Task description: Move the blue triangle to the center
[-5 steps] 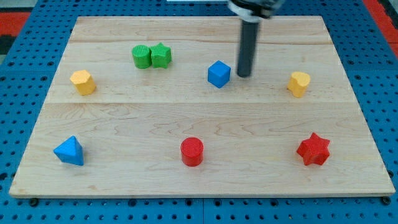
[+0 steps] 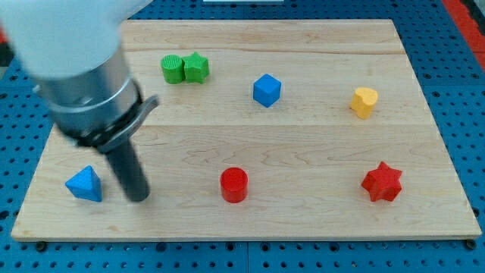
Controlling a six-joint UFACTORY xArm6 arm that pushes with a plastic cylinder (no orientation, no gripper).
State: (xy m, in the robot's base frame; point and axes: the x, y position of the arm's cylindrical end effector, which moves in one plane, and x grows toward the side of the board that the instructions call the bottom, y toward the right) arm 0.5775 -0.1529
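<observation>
- The blue triangle (image 2: 84,184) lay at the lower left of the frame, near the left edge of the wooden table (image 2: 318,152) and well away from its middle
- My tip (image 2: 139,197) rested on the table just to the right of the blue triangle, with a narrow strip of bare wood between them, so no contact showed
- There was no pincer on this arm, only the dark rod, so nothing could be open, closed or gripping
- The step in hand looked like the approach: the tip was close to the block, but on the side facing the centre, where a push would only drive the block off toward the left edge
- The next move, as I judged it, called for bringing the tip round to the triangle's left or lower-left side, then pushing up and to the right
- The red cylinder (image 2: 234,184) sat at lower centre, close under that path; the blue cube (image 2: 266,89) lay above it
- The green pair (image 2: 184,68), the yellow block (image 2: 364,101) and the red star (image 2: 381,182) stood clear of the route
</observation>
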